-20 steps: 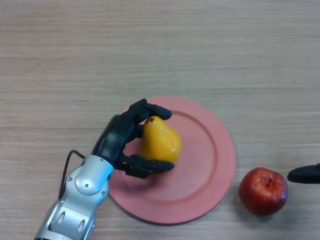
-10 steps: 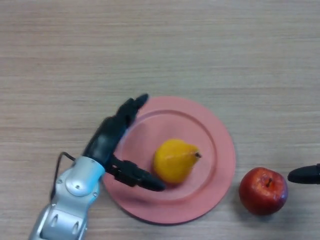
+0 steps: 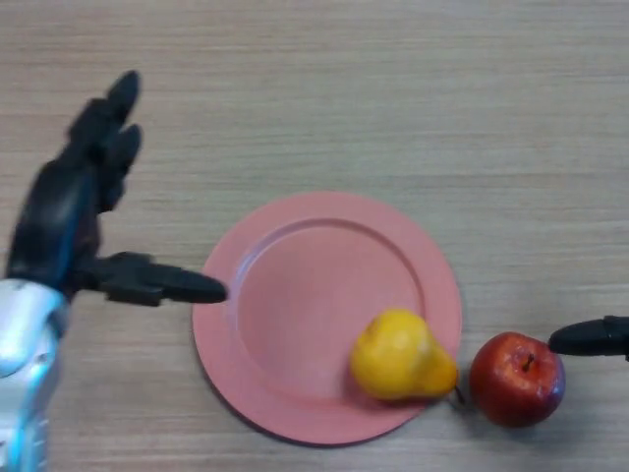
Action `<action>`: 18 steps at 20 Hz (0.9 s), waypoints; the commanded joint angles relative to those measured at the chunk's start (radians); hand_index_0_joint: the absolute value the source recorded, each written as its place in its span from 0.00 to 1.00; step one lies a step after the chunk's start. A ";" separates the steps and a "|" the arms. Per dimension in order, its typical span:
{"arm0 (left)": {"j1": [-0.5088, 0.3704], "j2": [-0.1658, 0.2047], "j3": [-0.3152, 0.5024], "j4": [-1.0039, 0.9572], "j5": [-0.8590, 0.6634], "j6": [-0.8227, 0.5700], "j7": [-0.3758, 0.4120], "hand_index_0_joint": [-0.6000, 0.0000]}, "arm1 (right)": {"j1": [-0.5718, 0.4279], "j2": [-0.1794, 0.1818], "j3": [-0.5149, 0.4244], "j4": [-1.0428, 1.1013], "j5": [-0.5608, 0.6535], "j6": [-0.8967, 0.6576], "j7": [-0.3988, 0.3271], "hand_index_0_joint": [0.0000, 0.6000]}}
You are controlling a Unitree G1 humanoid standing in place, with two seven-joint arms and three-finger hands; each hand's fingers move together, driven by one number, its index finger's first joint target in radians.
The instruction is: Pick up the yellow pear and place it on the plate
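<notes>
pear (image 3: 401,355) on its side on plate (image 3: 295,295), lower right part, narrow end at the rim, close to apple (image 3: 517,378) | left robot hand (image 3: 74,211) over table (image 3: 393,98) left of plate, fingers spread apart, holding nothing | right robot hand (image 3: 593,337) at right edge beside apple, fingers cannot tell

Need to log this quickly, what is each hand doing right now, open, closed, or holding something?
Left hand: open, fingers spread, holding nothing, left of the plate.
Right hand: only a tip shows beside the red apple; cannot be told.
</notes>
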 commanded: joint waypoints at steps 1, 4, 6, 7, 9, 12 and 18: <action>0.027 0.056 0.112 -0.067 -0.062 -0.190 -0.052 1.00 | -0.039 -0.045 -0.032 -0.032 0.055 -0.128 -0.043 0.00; 0.057 0.070 0.174 0.000 -0.077 -0.297 -0.054 1.00 | -0.061 -0.049 -0.005 -0.003 0.067 -0.141 -0.051 0.00; 0.063 0.085 0.199 0.014 -0.083 -0.331 -0.059 1.00 | -0.070 -0.048 0.009 0.003 0.071 -0.144 -0.060 0.00; 0.058 0.090 0.200 0.024 -0.078 -0.350 -0.057 1.00 | -0.070 -0.048 0.015 -0.002 0.072 -0.136 -0.060 0.00; 0.046 0.091 0.183 0.014 -0.068 -0.363 -0.041 1.00 | -0.071 -0.046 0.025 -0.015 0.070 -0.119 -0.062 0.00; 0.058 0.069 0.157 -0.044 -0.087 -0.310 -0.049 1.00 | -0.079 -0.044 0.032 -0.034 0.080 -0.101 -0.068 0.00; 0.062 0.047 0.125 -0.120 -0.072 -0.186 -0.067 1.00 | -0.085 -0.041 0.048 -0.035 0.075 -0.093 -0.068 0.00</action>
